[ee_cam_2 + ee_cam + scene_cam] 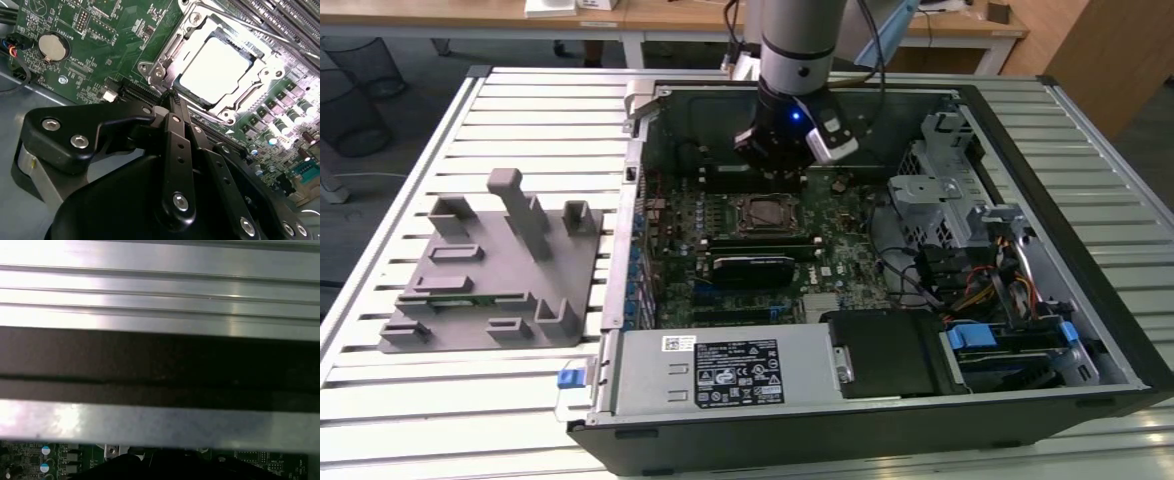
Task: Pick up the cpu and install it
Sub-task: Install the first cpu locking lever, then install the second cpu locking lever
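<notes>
1. Already, in the exterior view, the gripper [781,160] hangs inside the open computer case [1067,130], just above the socket [767,213] on the green board [854,240]; the grey fixture [494,270] lies well apart on the slatted table [400,400].
2. In the second wrist view, the fingers [175,125] are pressed together, holding nothing; the cpu [215,67] sits flat in the socket frame.
3. In the first wrist view, case rails.
4. Judgement: cpu is light, stiff and fragile; hold by the edges.
</notes>
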